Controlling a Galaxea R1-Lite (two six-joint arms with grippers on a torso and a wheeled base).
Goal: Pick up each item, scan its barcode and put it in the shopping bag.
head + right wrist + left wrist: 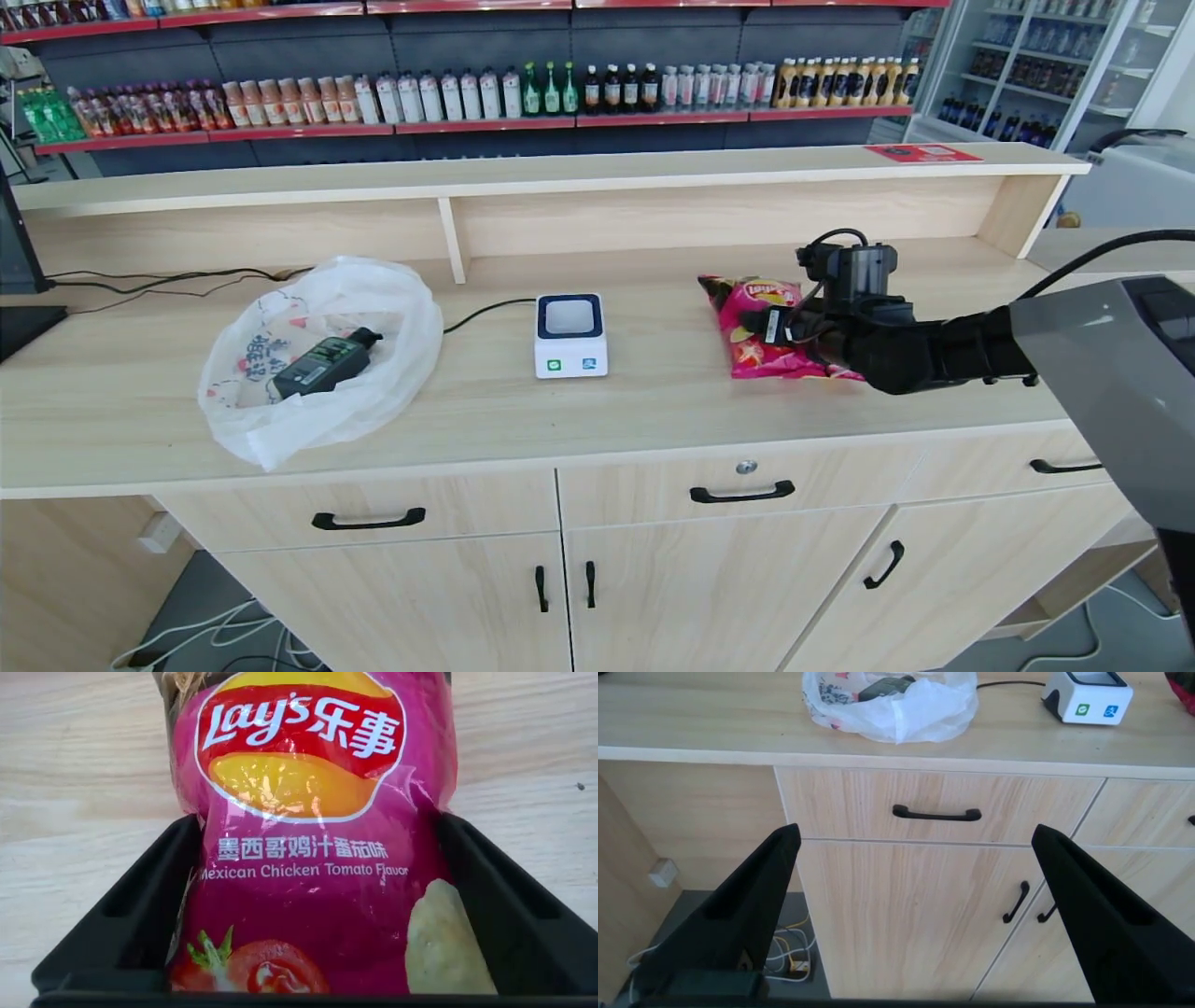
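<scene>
A magenta chip bag point(758, 322) point(308, 859) lies flat on the wooden counter point(653, 401), to the right of the white barcode scanner point(570, 334) point(1088, 695). My right gripper point(780, 329) point(313, 826) is down over the bag's near half, open, with one finger on each side of it. The translucent shopping bag point(373, 373) point(915, 714) lies open at the counter's left with a dark green-labelled item point(322, 364) point(885, 686) inside. My left gripper point(915, 833) hangs open and holds nothing, back from the counter, facing the cabinet drawers.
A raised wooden shelf point(560, 173) runs along the back of the counter. The scanner's black cable point(481, 313) trails left toward the shopping bag, and more cables point(168, 278) lie at the far left. Drawers with black handles point(741, 493) front the cabinet below.
</scene>
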